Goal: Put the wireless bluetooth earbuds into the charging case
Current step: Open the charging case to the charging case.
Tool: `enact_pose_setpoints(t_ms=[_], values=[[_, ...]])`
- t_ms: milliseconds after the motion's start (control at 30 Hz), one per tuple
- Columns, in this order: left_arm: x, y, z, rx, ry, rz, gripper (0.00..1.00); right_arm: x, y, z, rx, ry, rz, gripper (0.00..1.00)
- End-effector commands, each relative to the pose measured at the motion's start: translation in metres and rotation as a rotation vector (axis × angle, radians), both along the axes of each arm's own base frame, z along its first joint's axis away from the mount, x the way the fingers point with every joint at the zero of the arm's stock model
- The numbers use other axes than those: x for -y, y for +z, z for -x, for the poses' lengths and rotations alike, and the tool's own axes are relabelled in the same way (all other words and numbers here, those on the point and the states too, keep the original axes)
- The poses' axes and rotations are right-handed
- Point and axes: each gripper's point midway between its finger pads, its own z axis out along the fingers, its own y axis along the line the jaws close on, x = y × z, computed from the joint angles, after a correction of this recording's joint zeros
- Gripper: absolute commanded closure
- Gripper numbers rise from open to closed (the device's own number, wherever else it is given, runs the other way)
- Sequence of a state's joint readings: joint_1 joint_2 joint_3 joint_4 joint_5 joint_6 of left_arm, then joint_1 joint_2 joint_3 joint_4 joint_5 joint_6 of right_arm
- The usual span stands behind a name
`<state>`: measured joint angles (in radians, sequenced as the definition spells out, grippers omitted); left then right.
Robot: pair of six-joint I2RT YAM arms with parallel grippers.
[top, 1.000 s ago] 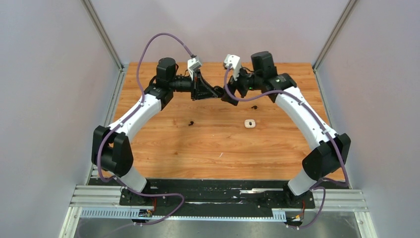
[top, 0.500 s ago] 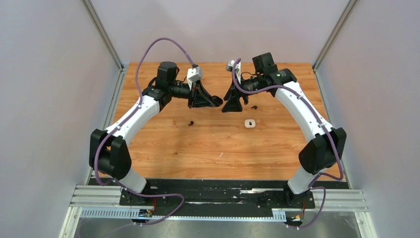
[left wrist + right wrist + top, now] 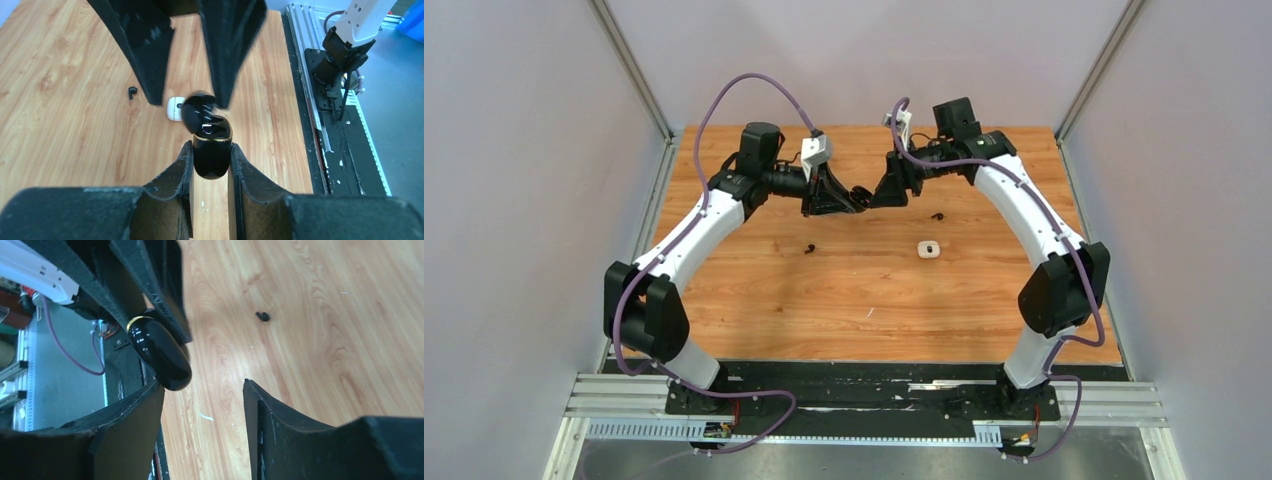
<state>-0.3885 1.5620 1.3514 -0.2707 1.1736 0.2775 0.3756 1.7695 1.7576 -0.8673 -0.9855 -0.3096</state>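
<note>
Robotics lab: framed enclosure [image 3: 524,200], wooden table [image 3: 874,300]

The top camera looks down from high behind the near edge over the whole worktop [image 3: 864,290], while the wrist cameras sight closely along the left pincer [image 3: 210,150] and right pincer [image 3: 203,385], both framing one black case [image 3: 212,161].

We record the left white-and-black jointed arm [image 3: 694,235] and the right white-and-black jointed arm [image 3: 1024,215] reaching forward, wrists turned inward, tips nearly meeting. The left black two-finger gripper [image 3: 211,150] clamps a glossy black rounded case [image 3: 212,160]. The right black two-finger gripper [image 3: 204,390] has its jaws apart.
</note>
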Motion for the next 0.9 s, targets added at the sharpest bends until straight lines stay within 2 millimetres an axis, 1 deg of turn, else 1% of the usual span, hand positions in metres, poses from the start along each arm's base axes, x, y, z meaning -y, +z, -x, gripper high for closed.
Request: enact_pose_setpoints(t_ms=[0, 100, 267, 367, 400, 467, 500, 533, 567, 600, 633, 700, 800, 867], values=[[0.005, 0.023, 0.016, 0.053, -0.084, 0.042, 1.00, 0.017, 0.031, -0.044, 0.127, -0.126, -0.029, 0.43], [0.007, 0.021, 0.015, 0.044, -0.085, 0.043, 1.00, 0.019, 0.035, -0.045, 0.135, -0.132, -0.033, 0.44], [0.009, 0.023, 0.008, 0.020, -0.058, 0.050, 1.00, 0.015, 0.034, -0.033, 0.098, -0.093, -0.061, 0.43], [0.010, 0.021, 0.003, -0.020, -0.025, 0.043, 1.00, 0.018, 0.041, -0.029, 0.113, -0.102, -0.064, 0.41], [0.010, 0.019, 0.002, -0.043, -0.017, 0.040, 1.00, 0.021, 0.047, -0.028, 0.124, -0.102, -0.074, 0.41], [0.011, 0.016, -0.003, -0.083, 0.014, 0.032, 1.00, 0.022, 0.064, -0.014, 0.155, -0.042, -0.126, 0.37], [0.012, 0.017, -0.006, -0.082, 0.024, 0.039, 1.00, 0.021, 0.069, -0.006, 0.172, -0.010, -0.145, 0.34], [0.012, 0.017, -0.006, -0.127, 0.039, 0.044, 1.00, 0.019, 0.070, 0.002, 0.180, 0.016, -0.155, 0.32], [0.014, 0.020, -0.009, -0.110, 0.042, 0.064, 1.00, 0.017, 0.068, 0.008, 0.183, 0.035, -0.156, 0.30], [0.015, 0.021, -0.007, -0.157, 0.050, 0.070, 1.00, 0.013, 0.064, 0.013, 0.181, 0.052, -0.155, 0.28], [0.017, 0.027, -0.010, -0.158, 0.054, 0.096, 1.00, 0.011, 0.059, 0.018, 0.173, 0.070, -0.155, 0.28], [0.019, 0.031, -0.012, -0.166, 0.053, 0.114, 1.00, 0.006, 0.048, 0.024, 0.156, 0.095, -0.145, 0.27], [0.021, 0.037, -0.008, -0.165, 0.015, 0.130, 1.00, 0.003, 0.028, 0.020, 0.131, 0.091, -0.110, 0.29], [0.021, 0.042, -0.004, -0.147, -0.015, 0.140, 1.00, 0.001, 0.023, 0.013, 0.115, 0.076, -0.099, 0.32]])
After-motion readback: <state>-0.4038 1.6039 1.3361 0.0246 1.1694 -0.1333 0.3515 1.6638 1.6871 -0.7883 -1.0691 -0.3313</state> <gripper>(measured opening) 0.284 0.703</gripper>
